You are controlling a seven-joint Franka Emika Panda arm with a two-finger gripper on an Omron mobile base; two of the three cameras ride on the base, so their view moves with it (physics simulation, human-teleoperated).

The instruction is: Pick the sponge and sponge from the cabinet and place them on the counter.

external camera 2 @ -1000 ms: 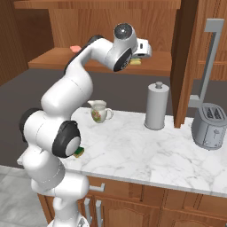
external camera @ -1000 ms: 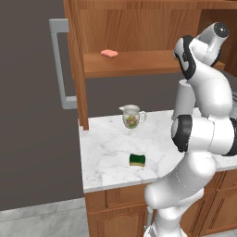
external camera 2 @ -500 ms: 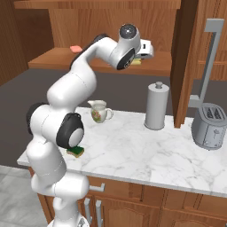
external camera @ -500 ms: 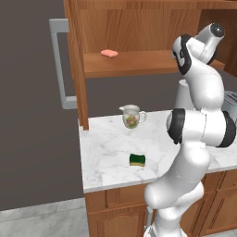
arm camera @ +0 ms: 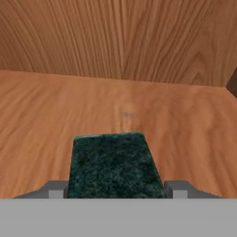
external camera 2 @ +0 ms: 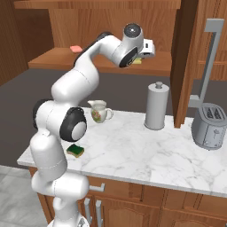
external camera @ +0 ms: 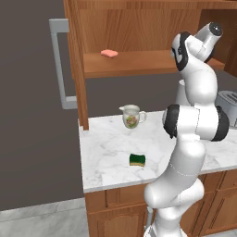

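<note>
One sponge, dark green top up, lies flat on the wooden shelf of the cabinet. My gripper straddles it, and both fingertips stand against its sides. From the right base view the gripper is at the shelf's right part, with that sponge just under it. The other sponge rests on the counter near its front edge, beside my arm.
A flat pink block lies on the shelf's left part. A floral jug, a paper towel roll and a toaster stand on the counter. Open cabinet doors with grey bar handles flank the shelf.
The arm has pushed the hand a little deeper over the shelf, and the jaws have come in from wide open onto the sponge's sides.
</note>
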